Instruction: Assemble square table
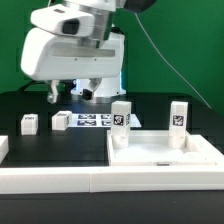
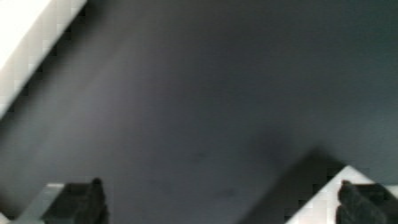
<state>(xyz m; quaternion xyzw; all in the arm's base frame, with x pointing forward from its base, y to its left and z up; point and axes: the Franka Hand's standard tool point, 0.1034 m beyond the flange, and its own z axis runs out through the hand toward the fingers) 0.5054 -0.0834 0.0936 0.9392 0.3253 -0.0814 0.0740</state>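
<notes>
The square tabletop (image 1: 165, 160) lies at five o'clock on the black worktop (image 1: 150, 118) in the exterior view, with two upright legs (image 1: 121, 115) on its far rim, two loose legs (image 1: 29, 123) toward nine o'clock, and the fingers (image 2: 71, 203) spread wide apart over bare worktop, gripping nothing.

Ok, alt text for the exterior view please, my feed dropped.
The white tabletop has two legs upright at its far corners; two more legs sit loose on the black table. The open hand hangs empty near the marker board.
</notes>
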